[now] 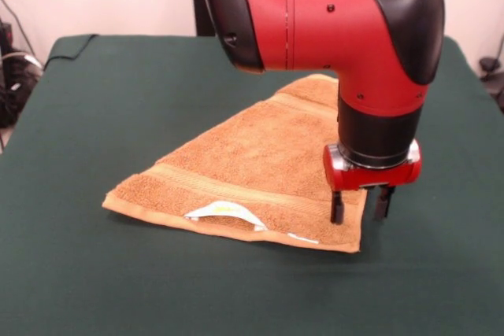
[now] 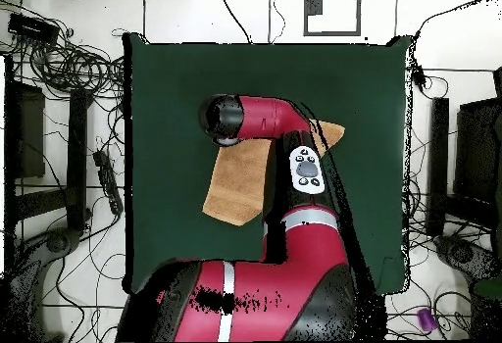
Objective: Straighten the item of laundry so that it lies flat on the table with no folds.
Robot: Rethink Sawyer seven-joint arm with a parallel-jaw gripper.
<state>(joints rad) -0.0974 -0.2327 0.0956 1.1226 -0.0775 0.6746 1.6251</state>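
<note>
Towel (image 1: 252,171), orange-tan terry, lies folded into a rough triangle on the green worktop (image 1: 94,116), so it is not yet flat. Nearest the front camera is its long hemmed edge, running from a corner out to the side of the fingers across to the corner directly beneath them; a white label (image 1: 224,214) curls up along that edge, about midway along it and well away from the fingers. The fingers (image 1: 360,206) are spread apart and grasp nothing, pointing straight down: 1 finger tip stands over the towel's near corner, the other hangs just off its edge above bare worktop, so the hem lies between the 2. Whether the tips touch the cloth cannot be told. Beyond the fingers the towel narrows toward its far tip, which passes behind the arm's wrist; its long axis runs along the near hem, away from the fingers to one side. My judgement is that the coming move turns on this corner being straddled, ready to be pinched and drawn outward to open the fold.
</note>
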